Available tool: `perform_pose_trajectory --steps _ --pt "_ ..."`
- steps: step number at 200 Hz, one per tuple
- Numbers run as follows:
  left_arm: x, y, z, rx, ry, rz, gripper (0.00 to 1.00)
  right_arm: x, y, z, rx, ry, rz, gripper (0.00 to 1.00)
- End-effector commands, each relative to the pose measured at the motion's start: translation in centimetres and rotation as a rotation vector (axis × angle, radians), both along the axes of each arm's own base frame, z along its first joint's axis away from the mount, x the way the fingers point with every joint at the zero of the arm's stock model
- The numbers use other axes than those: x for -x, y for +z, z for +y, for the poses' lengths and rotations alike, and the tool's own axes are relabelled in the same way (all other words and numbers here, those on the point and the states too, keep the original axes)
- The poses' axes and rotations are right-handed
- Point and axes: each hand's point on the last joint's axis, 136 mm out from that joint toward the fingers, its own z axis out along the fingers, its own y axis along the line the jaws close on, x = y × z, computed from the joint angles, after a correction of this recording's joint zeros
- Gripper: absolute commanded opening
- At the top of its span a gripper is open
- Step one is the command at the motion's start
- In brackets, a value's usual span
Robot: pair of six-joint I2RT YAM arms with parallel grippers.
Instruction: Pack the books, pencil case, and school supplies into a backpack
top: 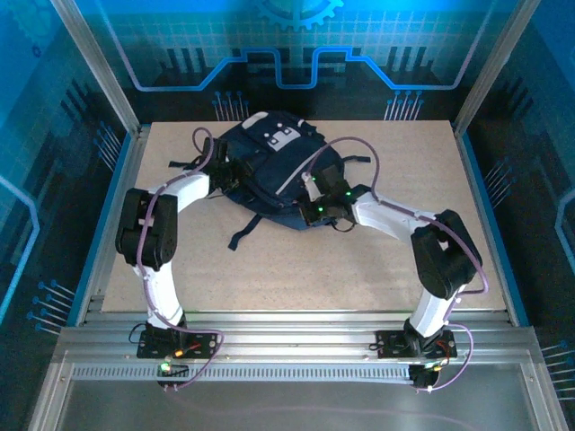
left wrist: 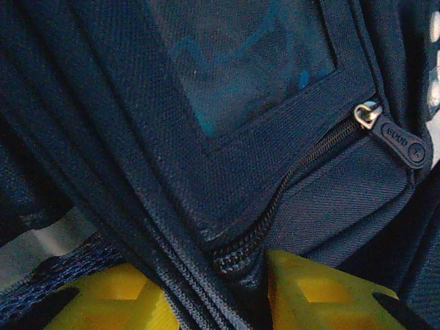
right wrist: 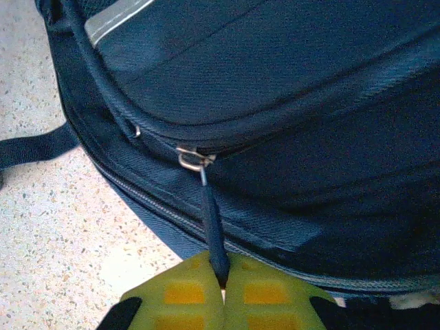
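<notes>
The dark navy backpack point(top: 269, 162) lies at the back middle of the table, pale stripe and white-grey patches up. My left gripper point(top: 229, 175) is at its left side. In the left wrist view its yellow fingers point(left wrist: 110, 302) are closed on a thick fold of backpack fabric point(left wrist: 227, 261) at a zip's end. My right gripper point(top: 314, 205) is at the bag's near right edge, shut point(right wrist: 223, 289) on a dark zipper pull point(right wrist: 213, 234) hanging taut from a metal slider point(right wrist: 192, 159). The books, pencil case and school supplies are out of view.
A second zipper pull point(left wrist: 402, 141) lies on a side pocket by the left gripper. Black straps point(top: 243, 229) trail from the bag towards the near side. Bare speckled tabletop point(top: 296, 269) lies in front, and metal frame posts point(top: 99, 67) stand at the table's corners.
</notes>
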Motion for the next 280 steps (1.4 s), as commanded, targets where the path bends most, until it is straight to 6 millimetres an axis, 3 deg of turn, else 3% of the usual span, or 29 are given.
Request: perform_pose_trajectory --steps 1,19,39,71,82,107,129,167,201,240,280 --pt "-0.5 -2.2 4.4 -0.121 0.065 0.066 0.36 1.0 -0.1 -4.0 0.057 -0.029 0.047 0.00" --pt "-1.1 -1.9 4.4 -0.108 0.052 0.072 0.44 0.6 0.3 -4.2 0.009 -0.039 0.064 0.00" --pt "-0.8 -1.1 2.8 -0.025 0.003 0.086 0.59 0.9 0.5 -1.6 -0.107 -0.015 0.120 0.00" --pt "2.3 1.3 1.3 0.104 -0.006 0.071 0.87 1.1 -0.2 3.2 -0.147 0.066 0.146 0.00" --pt "3.7 2.3 1.3 0.128 0.009 0.053 0.92 1.0 -0.4 4.6 -0.150 0.089 0.147 0.00" --pt "6.9 3.9 0.4 0.215 0.015 0.029 0.96 0.7 -0.5 7.5 -0.180 0.142 0.146 0.00" --pt "9.5 4.0 -0.4 0.277 0.039 0.024 0.95 0.5 -0.8 10.2 -0.206 0.191 0.143 0.00" --pt "11.2 3.1 -2.2 0.296 0.073 0.036 0.94 0.4 0.0 13.1 -0.251 0.244 0.133 0.00" --pt "10.4 2.3 -4.4 0.349 0.087 0.033 0.92 1.3 0.8 11.8 -0.233 0.234 0.113 0.00" --pt "8.4 2.4 -7.8 0.328 0.037 0.025 0.92 2.3 0.5 7.4 -0.181 0.143 0.118 0.00" --pt "6.8 -0.5 -8.3 0.315 0.074 0.060 0.91 2.8 2.5 2.8 -0.151 0.067 0.082 0.00"
